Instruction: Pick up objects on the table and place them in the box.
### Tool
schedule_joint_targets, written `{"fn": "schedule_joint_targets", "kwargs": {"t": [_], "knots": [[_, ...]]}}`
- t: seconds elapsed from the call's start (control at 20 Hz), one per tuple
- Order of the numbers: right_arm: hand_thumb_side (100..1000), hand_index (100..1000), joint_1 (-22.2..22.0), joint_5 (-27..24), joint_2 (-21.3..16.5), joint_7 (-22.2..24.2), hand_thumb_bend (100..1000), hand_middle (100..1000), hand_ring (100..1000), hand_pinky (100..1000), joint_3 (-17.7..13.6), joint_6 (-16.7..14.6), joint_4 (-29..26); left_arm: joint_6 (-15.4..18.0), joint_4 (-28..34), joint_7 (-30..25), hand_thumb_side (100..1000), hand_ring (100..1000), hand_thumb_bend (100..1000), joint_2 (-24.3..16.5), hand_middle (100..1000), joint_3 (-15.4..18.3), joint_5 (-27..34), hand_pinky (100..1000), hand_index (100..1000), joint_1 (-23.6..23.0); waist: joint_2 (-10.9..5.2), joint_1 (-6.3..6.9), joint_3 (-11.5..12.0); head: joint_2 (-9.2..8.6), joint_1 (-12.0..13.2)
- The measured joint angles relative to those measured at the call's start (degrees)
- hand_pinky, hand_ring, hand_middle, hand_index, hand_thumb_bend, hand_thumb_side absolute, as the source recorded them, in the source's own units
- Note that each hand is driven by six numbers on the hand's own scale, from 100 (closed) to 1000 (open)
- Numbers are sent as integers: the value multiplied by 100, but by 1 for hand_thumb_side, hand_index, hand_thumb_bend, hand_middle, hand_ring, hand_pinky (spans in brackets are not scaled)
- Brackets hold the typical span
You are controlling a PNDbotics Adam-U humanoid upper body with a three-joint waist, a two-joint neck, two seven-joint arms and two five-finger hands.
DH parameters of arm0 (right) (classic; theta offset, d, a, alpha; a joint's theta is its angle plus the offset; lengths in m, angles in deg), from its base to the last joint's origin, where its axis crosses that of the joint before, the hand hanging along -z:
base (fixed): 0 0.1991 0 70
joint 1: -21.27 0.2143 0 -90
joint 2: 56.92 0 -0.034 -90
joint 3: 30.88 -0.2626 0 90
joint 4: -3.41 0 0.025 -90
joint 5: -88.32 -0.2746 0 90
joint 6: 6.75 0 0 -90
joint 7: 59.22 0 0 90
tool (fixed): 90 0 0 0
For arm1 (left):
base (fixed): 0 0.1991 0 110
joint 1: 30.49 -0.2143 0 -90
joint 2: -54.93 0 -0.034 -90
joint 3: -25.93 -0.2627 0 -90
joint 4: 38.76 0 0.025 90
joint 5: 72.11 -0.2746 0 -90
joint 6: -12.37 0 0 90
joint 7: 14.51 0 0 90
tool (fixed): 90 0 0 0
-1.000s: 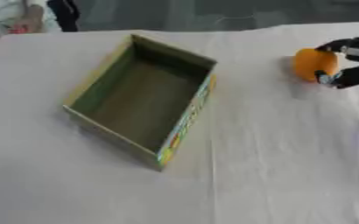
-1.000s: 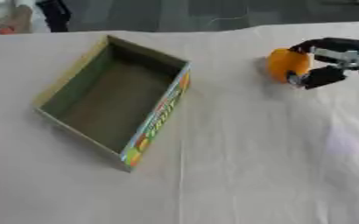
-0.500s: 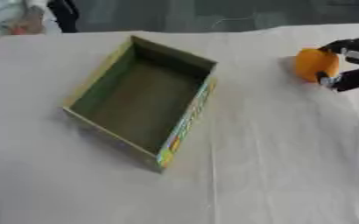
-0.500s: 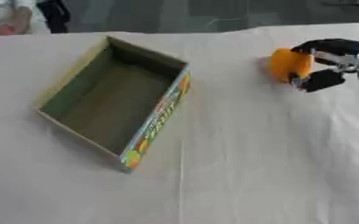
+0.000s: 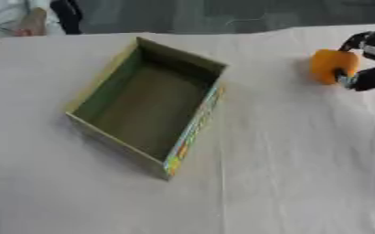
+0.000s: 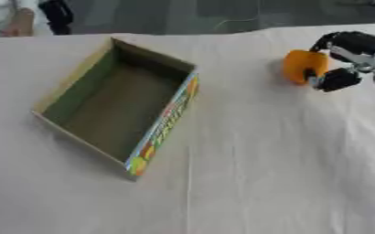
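Observation:
An orange rounded object (image 6: 301, 66) sits at the right side of the white table. My right hand (image 6: 349, 59) comes in from the right edge, its black fingers curled round the object from above and below. An open cardboard box (image 6: 115, 104) with a green inside lies left of centre, askew, with nothing in it. Its long side wall (image 5: 193, 130) carries a colourful print. A bit of my left hand shows at the left edge of the left eye view.
A white cloth (image 5: 270, 178) covers the table. Beyond the far edge at the top left stand a dark shape (image 5: 65, 15) and something pale (image 5: 11, 18).
The orange object and my right hand have shifted very slightly; the fingers stay curled round it. The box has not moved.

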Motion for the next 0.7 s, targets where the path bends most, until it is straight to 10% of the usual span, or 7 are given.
{"fn": "schedule_joint_targets", "kwargs": {"t": [0.7], "knots": [[289,525,-6,-249,2,-507,100,631,853,832,77,249,-164,0,0,5,956,606,100,1,546,0,14,638,788,-3,-1,0,-3,0,17]]}}
